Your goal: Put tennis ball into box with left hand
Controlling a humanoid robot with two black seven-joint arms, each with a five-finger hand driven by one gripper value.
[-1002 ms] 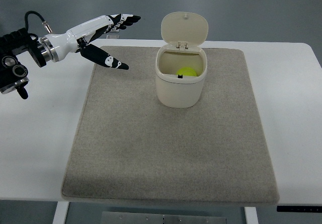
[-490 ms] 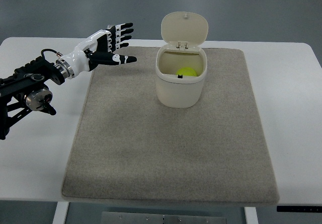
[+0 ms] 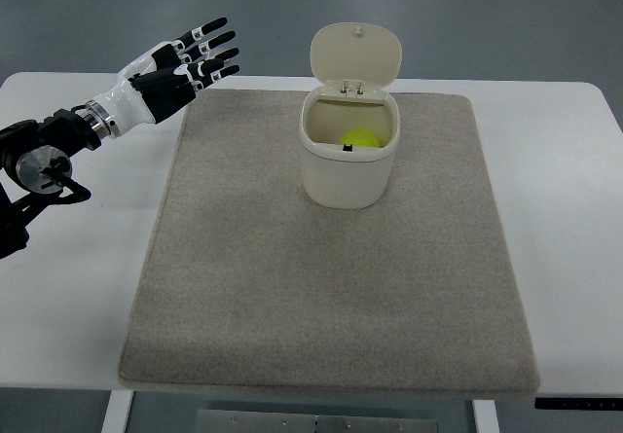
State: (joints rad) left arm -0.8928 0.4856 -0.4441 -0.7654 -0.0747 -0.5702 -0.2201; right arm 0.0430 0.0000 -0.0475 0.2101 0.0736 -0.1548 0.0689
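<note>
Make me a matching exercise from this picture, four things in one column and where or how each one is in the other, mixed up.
Things:
1. tennis ball
2. lid
3. left robot hand
4. mat

States:
A. flipped up, open
B. spread flat on the white table
C. inside the box
D. fingers spread, holding nothing

Pairs: 1-C, 2-A, 3-D, 4-B

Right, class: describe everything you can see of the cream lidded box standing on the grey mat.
The cream plastic-looking box is a rounded, slightly tapering tub with a hinged lid tipped open and standing up behind its mouth. It stands upright on the grey fabric mat, toward the mat's far edge and near its middle. Inside lies a yellow-green tennis ball, toward the right. Nothing else touches the box.
</note>
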